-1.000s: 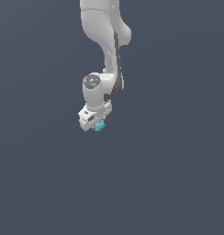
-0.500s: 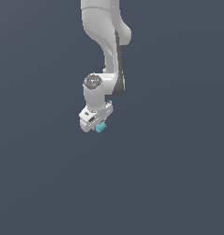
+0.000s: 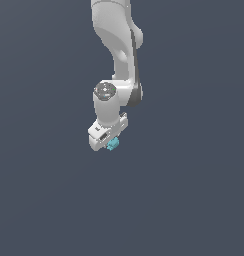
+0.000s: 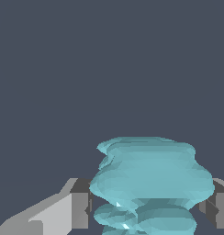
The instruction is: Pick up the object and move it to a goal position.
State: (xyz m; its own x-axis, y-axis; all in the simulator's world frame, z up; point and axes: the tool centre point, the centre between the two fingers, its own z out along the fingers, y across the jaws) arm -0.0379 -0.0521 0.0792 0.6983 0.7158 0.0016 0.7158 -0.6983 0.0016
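The object [image 3: 113, 145] is a tiny cyan lumpy piece. In the exterior view it peeks out under the white gripper [image 3: 108, 142] at the end of the white arm, near the middle of the picture. In the wrist view the object [image 4: 150, 176] fills the space between the two grey fingers [image 4: 79, 209], which press on its sides. The gripper is shut on the object and holds it above the dark surface. Most of the object is hidden by the gripper body in the exterior view.
A plain dark grey-blue surface [image 3: 194, 200] lies all around. The white arm [image 3: 116, 45] comes down from the top of the exterior view. No other objects show.
The gripper with the cyan object has shifted slightly downward and toward the exterior view's right. The grip has not changed.
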